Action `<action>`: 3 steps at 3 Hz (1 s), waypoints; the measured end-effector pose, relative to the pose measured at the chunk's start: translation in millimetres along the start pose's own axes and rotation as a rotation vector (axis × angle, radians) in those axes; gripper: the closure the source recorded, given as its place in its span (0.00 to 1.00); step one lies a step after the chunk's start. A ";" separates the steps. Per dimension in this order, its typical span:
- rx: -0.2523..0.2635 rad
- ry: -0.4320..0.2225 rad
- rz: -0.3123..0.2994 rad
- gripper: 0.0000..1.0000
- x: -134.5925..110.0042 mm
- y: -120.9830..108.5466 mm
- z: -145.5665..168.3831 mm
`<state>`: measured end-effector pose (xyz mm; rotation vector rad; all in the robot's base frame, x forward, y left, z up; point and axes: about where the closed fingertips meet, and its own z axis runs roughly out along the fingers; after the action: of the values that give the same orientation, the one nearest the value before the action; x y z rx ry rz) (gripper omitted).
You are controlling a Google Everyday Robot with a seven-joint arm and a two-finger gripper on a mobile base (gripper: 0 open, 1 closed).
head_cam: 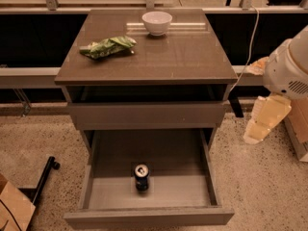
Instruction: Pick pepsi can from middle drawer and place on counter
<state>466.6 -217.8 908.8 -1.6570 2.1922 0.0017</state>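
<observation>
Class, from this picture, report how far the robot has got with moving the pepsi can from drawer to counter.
Done: the middle drawer is pulled open. In hand: the end effector hangs beside the cabinet at picture right, apart from the pepsi can, which stands upright on the drawer floor. Left: reaching in, grasping the can, and setting it on the counter.
</observation>
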 end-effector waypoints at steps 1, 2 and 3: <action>-0.031 -0.106 0.080 0.00 -3.7 15.8 38.4; -0.045 -0.198 0.137 0.00 -3.3 23.4 89.8; -0.025 -0.205 0.138 0.00 -5.9 18.5 89.9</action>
<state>478.2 -185.8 823.3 -1.4450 2.1521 0.2277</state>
